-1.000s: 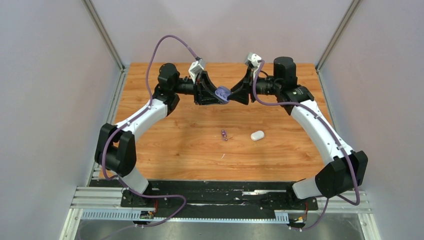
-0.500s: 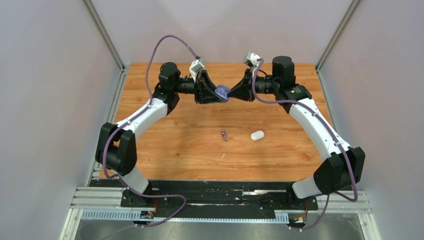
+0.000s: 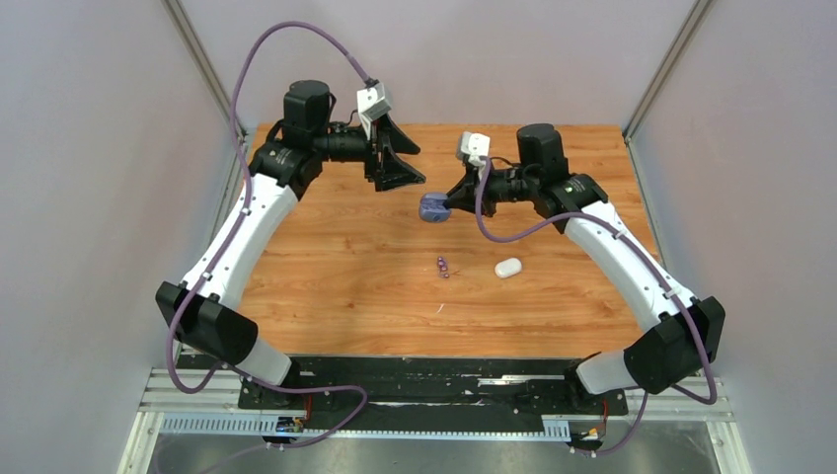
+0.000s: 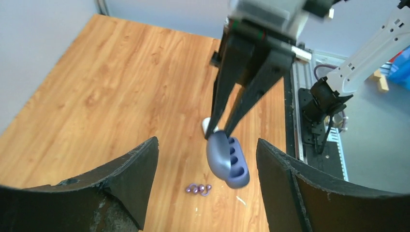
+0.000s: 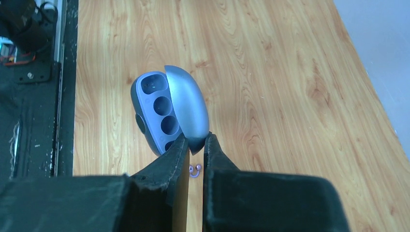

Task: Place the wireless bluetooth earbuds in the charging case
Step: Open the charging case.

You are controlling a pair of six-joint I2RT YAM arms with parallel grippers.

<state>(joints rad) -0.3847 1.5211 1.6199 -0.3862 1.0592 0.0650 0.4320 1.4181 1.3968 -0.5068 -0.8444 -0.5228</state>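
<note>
A purple charging case [image 3: 431, 208] hangs open above the table, its row of round sockets showing [image 5: 153, 108]. My right gripper [image 3: 446, 203] is shut on the tip of its lid [image 5: 195, 137]. In the left wrist view the case [image 4: 227, 162] dangles from those fingers. My left gripper [image 3: 413, 169] stands open, up and to the left of the case and apart from it, with nothing between its fingers [image 4: 207, 145]. Tiny dark purple earbuds [image 3: 442, 266] lie in a small cluster on the wood below [image 4: 197, 188], also visible between the right fingers [image 5: 195, 169].
A white oval case [image 3: 508, 268] lies shut on the wooden table [image 3: 336, 286], right of the earbuds. Grey walls stand on both sides and at the back. The black rail with the arm bases [image 3: 434, 380] runs along the near edge.
My left gripper opened, let go of the purple case and drew back left. My right gripper shut on the lid and moved the case only a little.
</note>
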